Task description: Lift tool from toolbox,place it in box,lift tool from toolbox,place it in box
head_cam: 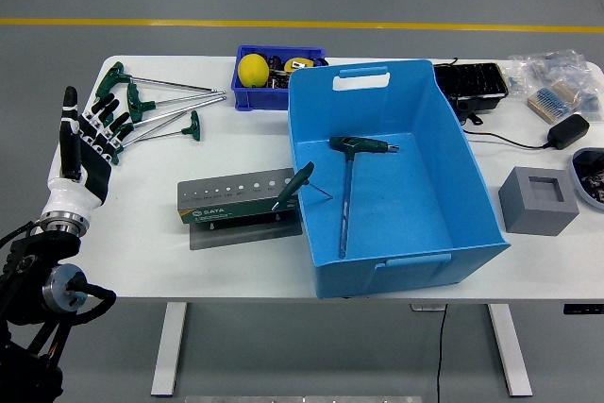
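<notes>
White table (142, 261) under grey floor, carrying a big blue plastic box (453, 233). Left hand (80, 153) hovering at the left edge, fingers spread, gripping nothing. Green-handled T-wrench (294, 186) lying rightward, leaning from grey tool stand (236, 203), shaft pointing toward the box.

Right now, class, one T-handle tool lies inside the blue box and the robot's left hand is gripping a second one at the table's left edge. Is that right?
Not quite. The head view shows the left hand open, fingers spread, holding nothing. One T-handle tool does lie inside the blue box, and the hand is at the table's left edge.
</notes>
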You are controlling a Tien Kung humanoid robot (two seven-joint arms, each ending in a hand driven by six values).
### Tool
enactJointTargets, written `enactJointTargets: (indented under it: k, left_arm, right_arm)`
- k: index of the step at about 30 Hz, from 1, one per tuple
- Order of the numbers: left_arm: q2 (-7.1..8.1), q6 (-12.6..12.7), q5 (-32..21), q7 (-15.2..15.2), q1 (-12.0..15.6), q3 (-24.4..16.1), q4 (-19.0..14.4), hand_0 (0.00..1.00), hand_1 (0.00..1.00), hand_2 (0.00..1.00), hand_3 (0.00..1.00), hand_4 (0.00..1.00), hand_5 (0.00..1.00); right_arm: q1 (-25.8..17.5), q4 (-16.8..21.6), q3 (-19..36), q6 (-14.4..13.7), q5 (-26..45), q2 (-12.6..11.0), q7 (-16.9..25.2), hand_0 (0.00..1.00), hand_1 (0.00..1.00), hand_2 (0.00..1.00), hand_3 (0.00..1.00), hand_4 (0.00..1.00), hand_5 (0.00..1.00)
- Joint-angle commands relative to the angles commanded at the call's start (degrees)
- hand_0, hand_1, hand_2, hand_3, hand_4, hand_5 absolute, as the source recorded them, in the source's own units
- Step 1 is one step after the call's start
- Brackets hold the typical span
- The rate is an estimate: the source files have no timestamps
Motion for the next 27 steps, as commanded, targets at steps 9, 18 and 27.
enactJointTargets:
  k: [9, 18, 27]
  left_arm:
    - [0.19, -2.10, 3.16, -0.80, 0.06, 1.33, -1.68, 0.911, 0.922, 0.933, 0.812, 0.975, 0.941]
    - [0.38, -2.41, 4.08, -0.95, 0.16, 2.76, -2.38, 0.921, 0.934, 0.950, 0.819, 0.975, 0.949]
    - [0.54, -2.74, 4.85, -0.52, 0.31, 2.86, -2.20, 0.954, 0.984, 0.987, 0.841, 0.976, 0.975]
  right_arm:
    - [-0.16, -0.01, -0.04, 0.07, 0.04, 0.03, -0.03, 0.711, 0.667, 0.758, 0.705, 0.899, 0.867]
    - [-0.38, 0.02, -0.06, 0.10, 0.01, 0.12, -0.11, 0.711, 0.667, 0.757, 0.705, 0.899, 0.867]
    - [-0.56, 0.04, 0.30, 0.16, -0.61, 0.16, -0.25, 0.711, 0.666, 0.758, 0.705, 0.899, 0.865]
